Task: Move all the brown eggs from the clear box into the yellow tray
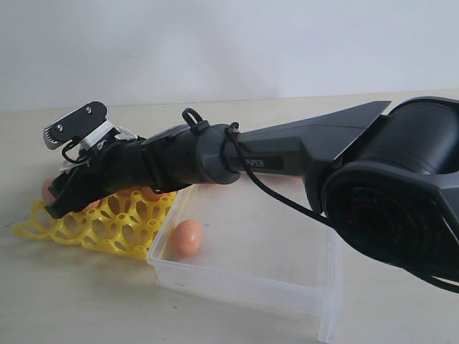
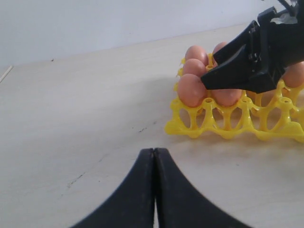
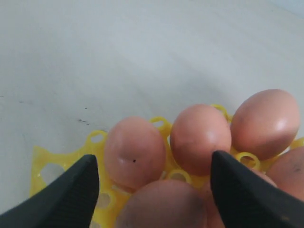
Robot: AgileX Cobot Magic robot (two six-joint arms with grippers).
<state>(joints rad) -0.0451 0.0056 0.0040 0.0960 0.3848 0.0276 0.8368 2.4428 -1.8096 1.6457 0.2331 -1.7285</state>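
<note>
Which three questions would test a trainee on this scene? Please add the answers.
1. True or false: the jaws of the left gripper are shut.
2. In the exterior view, how many eggs can be seen in the box? A: none. B: one. C: four.
3. Over what does the right gripper hang, with its jaws wide apart?

Key
1. True.
2. B.
3. Over the eggs in the tray.
</note>
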